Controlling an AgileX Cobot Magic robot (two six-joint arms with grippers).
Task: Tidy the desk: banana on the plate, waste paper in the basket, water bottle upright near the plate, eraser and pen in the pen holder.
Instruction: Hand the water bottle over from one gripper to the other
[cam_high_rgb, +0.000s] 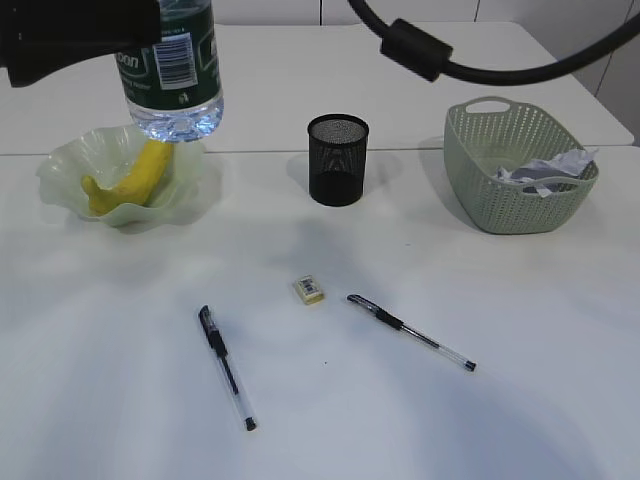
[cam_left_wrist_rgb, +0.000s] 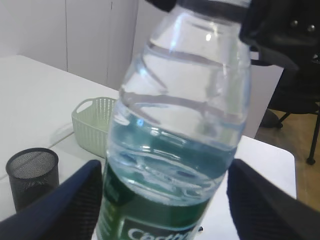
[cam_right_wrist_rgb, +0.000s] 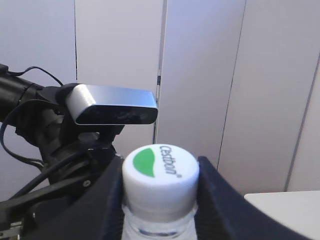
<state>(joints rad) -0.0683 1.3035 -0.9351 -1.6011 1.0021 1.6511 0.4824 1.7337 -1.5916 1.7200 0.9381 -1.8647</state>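
Note:
A clear water bottle (cam_high_rgb: 172, 70) with a green label hangs upright over the plate (cam_high_rgb: 60, 165), where the banana (cam_high_rgb: 135, 180) lies. In the left wrist view, my left gripper (cam_left_wrist_rgb: 165, 167) flanks the water bottle (cam_left_wrist_rgb: 180, 125) at label height, still open. My right gripper (cam_right_wrist_rgb: 160, 175) is shut on its white cap (cam_right_wrist_rgb: 160, 162). Crumpled waste paper (cam_high_rgb: 550, 168) sits in the green basket (cam_high_rgb: 515, 165). The yellow eraser (cam_high_rgb: 309, 290) and two pens (cam_high_rgb: 227, 367) (cam_high_rgb: 410, 332) lie on the table in front of the black mesh pen holder (cam_high_rgb: 338, 160).
My right arm's cable (cam_high_rgb: 420, 50) crosses the top of the exterior view. The left wrist view also shows the pen holder (cam_left_wrist_rgb: 32, 175), the basket (cam_left_wrist_rgb: 92, 125) and a black chair (cam_left_wrist_rgb: 295, 75) beyond the table. The left arm's camera (cam_right_wrist_rgb: 112, 105) stands behind the cap.

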